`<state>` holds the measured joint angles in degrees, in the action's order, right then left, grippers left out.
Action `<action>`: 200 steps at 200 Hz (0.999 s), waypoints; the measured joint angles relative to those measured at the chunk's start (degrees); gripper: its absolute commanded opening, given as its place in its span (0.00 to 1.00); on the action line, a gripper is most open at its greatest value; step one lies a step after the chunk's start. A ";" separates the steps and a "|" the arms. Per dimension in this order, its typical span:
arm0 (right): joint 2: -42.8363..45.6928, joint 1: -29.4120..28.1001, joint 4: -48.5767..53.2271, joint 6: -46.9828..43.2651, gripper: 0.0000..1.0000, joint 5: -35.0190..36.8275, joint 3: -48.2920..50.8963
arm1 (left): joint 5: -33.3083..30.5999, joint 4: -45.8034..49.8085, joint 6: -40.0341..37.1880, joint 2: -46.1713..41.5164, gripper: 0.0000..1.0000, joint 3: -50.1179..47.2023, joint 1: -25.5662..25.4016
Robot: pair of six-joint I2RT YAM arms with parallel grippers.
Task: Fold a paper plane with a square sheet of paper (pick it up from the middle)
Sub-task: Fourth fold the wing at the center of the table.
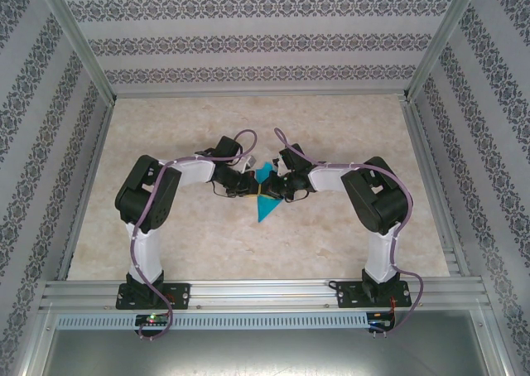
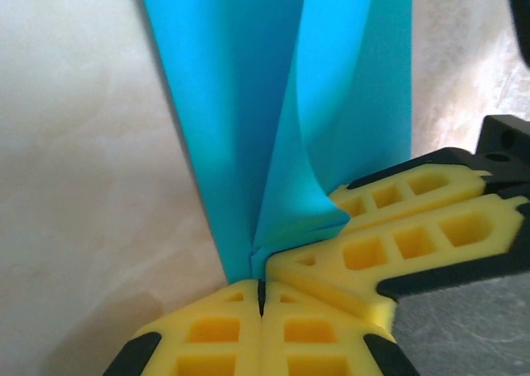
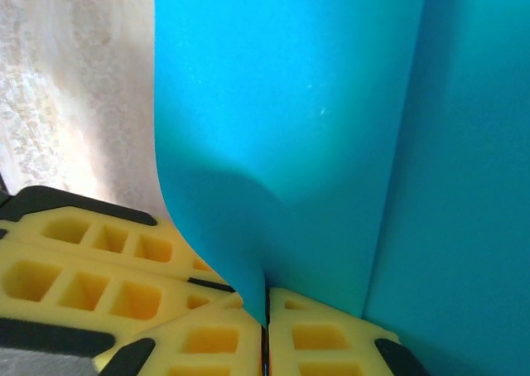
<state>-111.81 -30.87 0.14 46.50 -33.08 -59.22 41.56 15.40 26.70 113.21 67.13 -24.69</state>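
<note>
While the left arm's black gripper with yellow, cell-patterned fingertips (image 2: 262, 297) is pinched flat, pads together, on the lower edge of the thin teal-blue sheet of paper (image 2: 240, 111), the sheet rises from that pinch in two leaning panels that meet at a crease. In the top view the folded paper sits at the middle of the pale marbled table (image 1: 348, 136), between the two wrists, with its sharp point towards the arm bases. It looks very light, limp and easy to dent. One flap bulges softly beside the pinch, so a hard tug would probably wrinkle or tear it, and its smooth face could slide out of a slack hold. The safest hold is on a crease or doubled edge, where the layers stiffen it. On the right, the right arm's matching gripper (image 3: 265, 320) is likewise closed on the paper's edge, just beside its partner.
</note>
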 measured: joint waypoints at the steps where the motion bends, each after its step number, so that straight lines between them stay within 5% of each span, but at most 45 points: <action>1: 0.00 0.00 0.00 -0.02 0.09 0.00 0.00 | -0.02 -0.02 0.02 -0.07 0.03 0.00 0.00; 93: 0.00 0.00 -1.97 -0.11 0.08 -0.46 0.87 | -4.13 -1.51 3.04 -13.64 0.34 -9.46 -1.42; 200: 0.02 0.28 -2.75 -0.11 0.07 -0.92 1.27 | -9.14 -6.14 6.82 -14.60 0.36 -15.06 -9.14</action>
<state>-111.79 -30.59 -2.61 46.39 -34.00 -57.95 32.42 9.26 33.52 98.61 52.07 -33.82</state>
